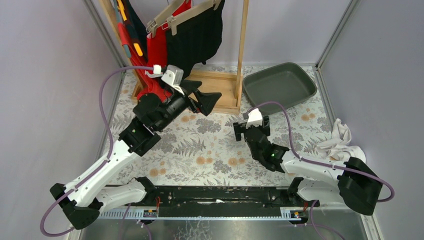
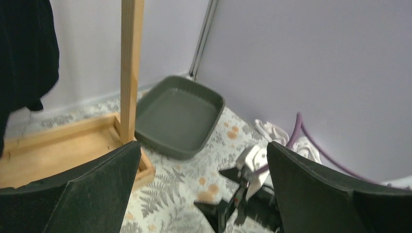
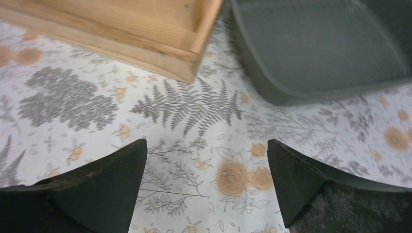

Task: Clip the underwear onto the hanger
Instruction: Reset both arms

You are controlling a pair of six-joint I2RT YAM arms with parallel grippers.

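We list, from the near edge back:

1. Desk (image 1: 200,145), with a fern-and-flower cover and 2 arms bolted at its near edge.
2. Right tool (image 1: 251,131), low over the middle-right of the desk. Its fingers stand apart with nothing between them, and it faces the tray.
3. White underwear (image 1: 340,142), a crumpled heap on the desk by the right wall, beside the right arm and touching neither tool.
4. Left tool (image 1: 206,94), fingers wide apart and empty, just in front of the rack's base.
5. Gray tray (image 1: 280,85), in the far right corner, just beside the rack.
6. Wooden rack (image 1: 220,87), with a flat base and an upright post.
7. 2 wooden hangers (image 1: 192,15) at the top of the rack. A black garment (image 1: 197,40) and a red garment (image 1: 157,50) hang from them.
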